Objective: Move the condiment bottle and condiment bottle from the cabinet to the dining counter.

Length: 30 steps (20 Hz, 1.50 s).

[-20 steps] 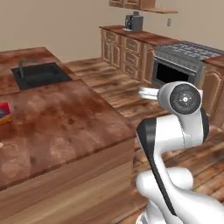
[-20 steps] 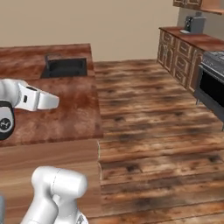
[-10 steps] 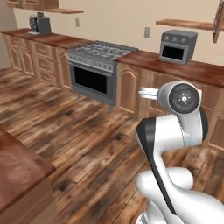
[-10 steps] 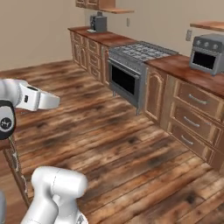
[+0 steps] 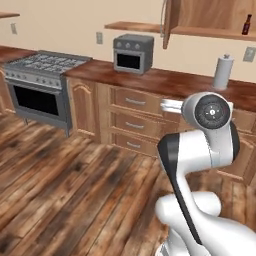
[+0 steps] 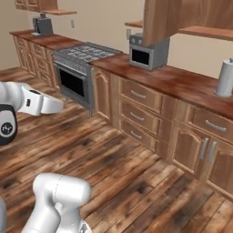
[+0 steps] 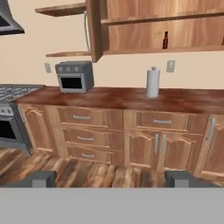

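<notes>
A slim dark condiment bottle [image 7: 165, 40] with a red label stands upright on the shelf of the open wooden cabinet [image 7: 157, 26]. The same condiment bottle [image 5: 246, 25] sits at the top right of the left base view, high above the worktop. My gripper [image 7: 111, 179] is open with nothing between its fingertips [image 7: 43, 178]. It points at the wall units from well back across the floor, far from the bottle. The cabinet door [image 6: 159, 18] hangs open at the left of the shelf. The dining counter is out of view.
A grey cylinder holder [image 7: 152, 82] stands on the wall-side worktop [image 7: 131, 98] below the shelf. A grey toaster oven [image 5: 132, 52] sits further left, and a stove [image 5: 42, 65] beyond it. Drawers and low doors [image 6: 200, 145] front the worktop. Wood floor [image 5: 75, 190] lies open between.
The whole picture has swung: the base has turned from the island counter past the stove to face the wall cabinet. The gripper has stayed open.
</notes>
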{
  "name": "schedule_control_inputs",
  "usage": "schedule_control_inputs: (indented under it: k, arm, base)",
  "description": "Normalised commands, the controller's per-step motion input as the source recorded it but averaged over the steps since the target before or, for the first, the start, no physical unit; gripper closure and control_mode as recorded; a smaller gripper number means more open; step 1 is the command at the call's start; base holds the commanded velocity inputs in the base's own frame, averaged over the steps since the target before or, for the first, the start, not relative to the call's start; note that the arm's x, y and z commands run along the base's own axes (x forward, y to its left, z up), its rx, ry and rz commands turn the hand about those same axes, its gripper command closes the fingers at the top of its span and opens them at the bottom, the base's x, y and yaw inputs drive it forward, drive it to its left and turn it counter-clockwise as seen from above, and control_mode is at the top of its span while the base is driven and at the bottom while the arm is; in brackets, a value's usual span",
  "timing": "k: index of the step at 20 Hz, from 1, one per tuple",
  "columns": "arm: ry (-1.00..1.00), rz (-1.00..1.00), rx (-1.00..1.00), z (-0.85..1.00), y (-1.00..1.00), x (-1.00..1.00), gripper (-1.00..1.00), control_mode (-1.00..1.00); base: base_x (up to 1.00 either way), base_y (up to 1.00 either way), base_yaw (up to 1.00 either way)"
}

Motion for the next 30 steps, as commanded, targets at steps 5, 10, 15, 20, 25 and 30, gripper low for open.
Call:
schedule_control_inputs:
  k: [5,10,15,20,25,30]
  arm:
    - [0.00,0.00,0.00,0.00,0.00,0.00,-1.00,1.00]
    - [0.00,0.00,0.00,0.00,0.00,0.00,-1.00,1.00]
    - [0.00,0.00,0.00,0.00,0.00,0.00,-1.00,1.00]
    - [0.00,0.00,0.00,0.00,0.00,0.00,-1.00,1.00]
    - [0.00,0.00,0.00,0.00,0.00,0.00,-1.00,1.00]
    - [0.00,0.00,0.00,0.00,0.00,0.00,-1.00,1.00]
  base:
    - [0.77,-0.74,-0.01]
    - [0.90,-0.52,-0.01]
    - [0.60,-0.84,-0.22]
    - [0.59,-0.73,-0.34]
    - [0.46,-0.50,-0.27]
    - [0.36,-0.30,-0.21]
